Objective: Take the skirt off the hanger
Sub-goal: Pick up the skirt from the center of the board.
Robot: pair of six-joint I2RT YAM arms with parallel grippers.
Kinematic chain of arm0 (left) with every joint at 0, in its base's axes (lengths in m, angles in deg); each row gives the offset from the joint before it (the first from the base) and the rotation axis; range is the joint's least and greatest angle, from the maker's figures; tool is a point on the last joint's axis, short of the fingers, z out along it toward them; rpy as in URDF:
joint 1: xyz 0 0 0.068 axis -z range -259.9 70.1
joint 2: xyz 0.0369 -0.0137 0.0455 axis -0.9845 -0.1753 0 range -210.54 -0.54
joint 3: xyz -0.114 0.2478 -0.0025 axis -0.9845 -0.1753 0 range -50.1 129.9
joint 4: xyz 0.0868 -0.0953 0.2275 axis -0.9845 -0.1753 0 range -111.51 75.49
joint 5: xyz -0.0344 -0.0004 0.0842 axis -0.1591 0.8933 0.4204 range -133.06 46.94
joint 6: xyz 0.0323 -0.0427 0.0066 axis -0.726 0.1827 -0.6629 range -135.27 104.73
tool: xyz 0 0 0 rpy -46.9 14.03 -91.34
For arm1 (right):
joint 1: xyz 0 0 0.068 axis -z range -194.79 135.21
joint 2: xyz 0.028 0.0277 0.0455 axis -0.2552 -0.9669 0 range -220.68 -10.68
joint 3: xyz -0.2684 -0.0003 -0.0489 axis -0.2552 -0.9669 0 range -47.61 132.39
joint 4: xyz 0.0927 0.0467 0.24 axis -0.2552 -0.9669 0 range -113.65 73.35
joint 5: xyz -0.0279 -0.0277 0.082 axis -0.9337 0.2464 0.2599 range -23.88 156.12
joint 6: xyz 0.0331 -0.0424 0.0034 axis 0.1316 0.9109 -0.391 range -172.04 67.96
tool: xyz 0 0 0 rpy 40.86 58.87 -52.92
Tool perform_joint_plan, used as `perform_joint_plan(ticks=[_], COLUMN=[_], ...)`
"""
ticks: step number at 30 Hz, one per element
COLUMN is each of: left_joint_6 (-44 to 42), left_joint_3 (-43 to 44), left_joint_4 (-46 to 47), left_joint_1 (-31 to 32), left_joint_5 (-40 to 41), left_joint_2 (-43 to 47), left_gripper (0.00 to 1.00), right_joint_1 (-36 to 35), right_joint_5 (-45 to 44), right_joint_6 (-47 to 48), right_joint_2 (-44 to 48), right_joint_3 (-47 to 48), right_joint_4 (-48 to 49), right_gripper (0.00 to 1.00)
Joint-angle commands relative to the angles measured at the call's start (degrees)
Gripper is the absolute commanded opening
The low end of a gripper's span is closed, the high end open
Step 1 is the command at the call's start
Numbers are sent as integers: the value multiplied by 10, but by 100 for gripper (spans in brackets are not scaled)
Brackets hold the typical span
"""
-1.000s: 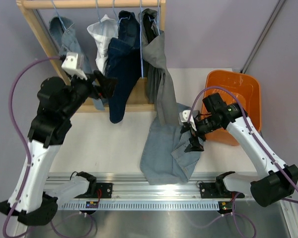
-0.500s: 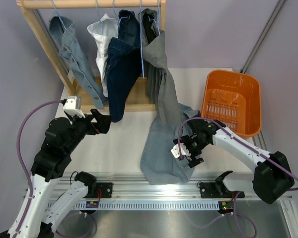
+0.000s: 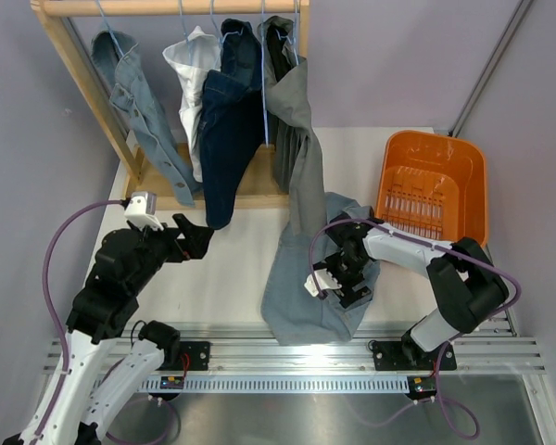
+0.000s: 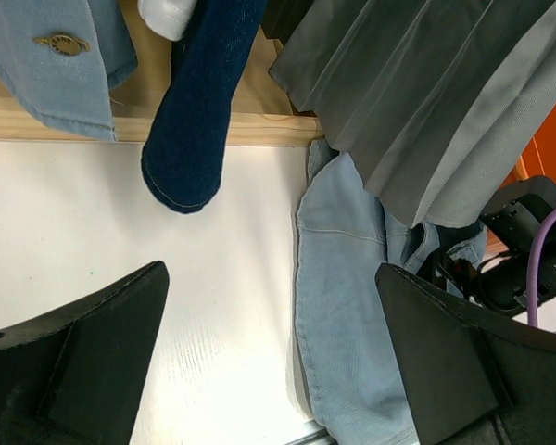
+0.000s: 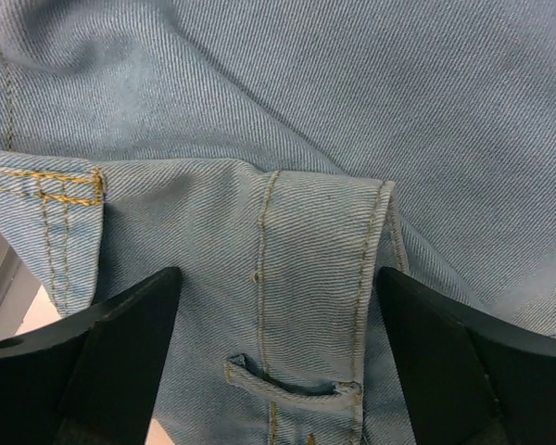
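The right claw (image 3: 349, 281) has its jaws spread wide and grips nothing. It points down, close over a light-blue denim skirt (image 3: 301, 287). In the right wrist view the two black fingers (image 5: 120, 357) stand on either side of the skirt's stitched waistband, with a belt loop (image 5: 287, 385) between them at 6 o'clock. Whether the fingertips touch the cloth I cannot tell.

The skirt lies crumpled on the white desk (image 3: 222, 278), off any hanger, at about 6 o'clock from the desk's middle. Its lower hem reaches the near edge. Its far end sits under the hem of a grey pleated garment (image 3: 301, 158), which hangs from the light wooden rail (image 3: 167, 7) at 12 o'clock and trails down to the desk.

At 2 o'clock from the right claw stands an orange plastic basket (image 3: 394, 153) with a slotted floor, just beside that arm's elbow.

The left claw (image 3: 199, 239) is at 9 o'clock, well apart from the skirt. Its jaws are also spread wide and hold nothing, above bare desk. At 12 o'clock from it, on the same rail, hang dark navy jeans (image 3: 224, 139), a white garment (image 3: 190, 65) and a pale blue denim shirt (image 3: 144, 102), the shirt on a thin blue wire hanger (image 3: 107, 23). The jeans' leg end dangles just beyond the left claw.
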Motion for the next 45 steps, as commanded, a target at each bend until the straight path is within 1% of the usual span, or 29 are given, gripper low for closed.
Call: perform_joint_plan(ticks=[1,4,5,7,8,11,12,13,14,15,17,20,23,24,26,27,29,30,31,34,35,36,38,39,41,42,43,44,45], left_joint_6=[6,5,4,3,3,3,0,0,-1,-5,-8,-15,-20,-21,-22,-24,-29,-31,-33,-42,-44,-48,-51,-56,-60,-65,-66,-68,-72], left_joint_3=[-6,-13,-14,-19,-21,-27,-28,-28,-29,-29,-29,-27,-28,-28,-28,-28,-27,-26,-22,-19,-15,-14,-10,-9,-7,-6,-6,-5,-4], left_joint_4=[29,36,37,43,45,51,53,52,54,54,56,59,69,75,83,89,94,99,99,106,108,112,115,117,121,123,123,123,123], left_joint_1=[1,1,1,1,0,0,1,0,1,0,0,1,1,1,1,1,1,1,1,0,0,1,1,0,0,1,1,0,0], left_joint_5=[-17,-21,-23,-24,-25,-30,-30,-30,-31,-30,-31,-36,-42,-44,-49,-50,-52,-51,-52,-51,-50,-50,-51,-51,-51,-51,-51,-50,-50], left_joint_2=[4,2,1,-1,0,0,0,0,-1,-1,-2,-5,-10,-11,-17,-18,-24,-27,-30,-39,-40,-46,-49,-50,-54,-56,-57,-57,-58], left_gripper=[99,99,99,99,99,99,99,99,99,99,99,99,99,99,99,99,99,99,99,99,99,99,99,99,99,99,99,99,99], right_joint_1=[-16,-23,-25,-27,-26,-28,-28,-27,-28,-28,-28,-25,-11,7,31,64,107,128,162,214,246,260,300,312,334,353,363,380,402], right_joint_5=[-26,-27,-26,-22,-18,1,7,22,30,40,76,120,156,164,188,198,234,243,252,277,281,285,287,285,269,266,246,224,210], right_joint_6=[-20,-51,-59,-86,-95,-123,-143,-153,-163,-181,-200,-246,-276,-294,-318,-327,-356,-368,-378,-440,-460,-506,-555,-606,-664,-710,-735,-799,-821], right_joint_2=[-27,-42,-44,-47,-46,-38,-29,-23,-14,-3,44,124,202,230,248,259,268,272,278,285,285,285,273,263,249,243,230,225,219], right_joint_3=[12,17,19,24,26,32,37,39,41,44,50,75,120,150,185,223,261,297,318,400,422,469,517,561,598,630,642,653,673], right_joint_4=[1,0,-1,0,-1,-8,-11,-14,-18,-27,-38,-82,-104,-116,-137,-144,-152,-152,-150,-124,-115,-91,-66,-35,0,35,53,75,112], right_gripper=[92,75,62,48,36,20,9,3,0,0,0,0,0,0,0,0,0,0,0,0,0,0,0,0,0,0,0,0,0])
